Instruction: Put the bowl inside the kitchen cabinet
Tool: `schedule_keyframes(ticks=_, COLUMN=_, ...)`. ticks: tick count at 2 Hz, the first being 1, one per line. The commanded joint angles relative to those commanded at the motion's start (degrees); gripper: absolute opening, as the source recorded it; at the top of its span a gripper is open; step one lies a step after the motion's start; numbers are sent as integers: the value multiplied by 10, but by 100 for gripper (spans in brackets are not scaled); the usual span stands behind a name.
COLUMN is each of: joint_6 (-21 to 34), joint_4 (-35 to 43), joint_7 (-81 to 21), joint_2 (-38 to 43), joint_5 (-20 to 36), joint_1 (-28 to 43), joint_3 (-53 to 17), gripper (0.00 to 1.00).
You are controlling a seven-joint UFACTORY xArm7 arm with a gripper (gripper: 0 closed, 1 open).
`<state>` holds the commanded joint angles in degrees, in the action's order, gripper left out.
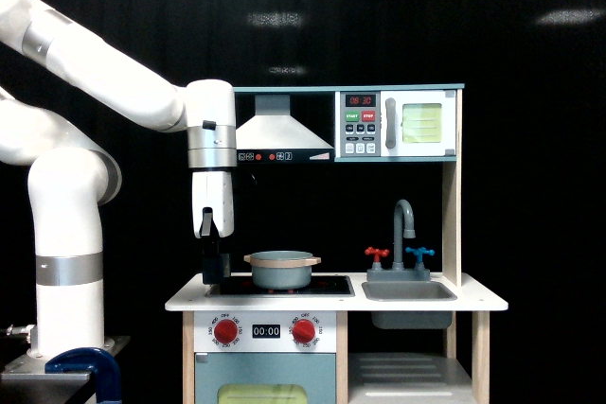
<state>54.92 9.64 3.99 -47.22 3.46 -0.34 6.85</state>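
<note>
The claw (pixel 214 272) hangs at the bowl's (pixel 281 270) nine o'clock, apart from it, likely lining up a grasp; its opening cannot be told

Lab: black curtain (pixel 530 186), toy kitchen (pixel 379 234)
</note>
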Motion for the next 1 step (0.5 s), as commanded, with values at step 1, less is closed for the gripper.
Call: schedule_keyframes(ticks=1, joint_6=-49, joint_4=-43, joint_7=-68, joint_2=-112, joint_5=82, joint_1=43, joint_3=-120, gripper=100)
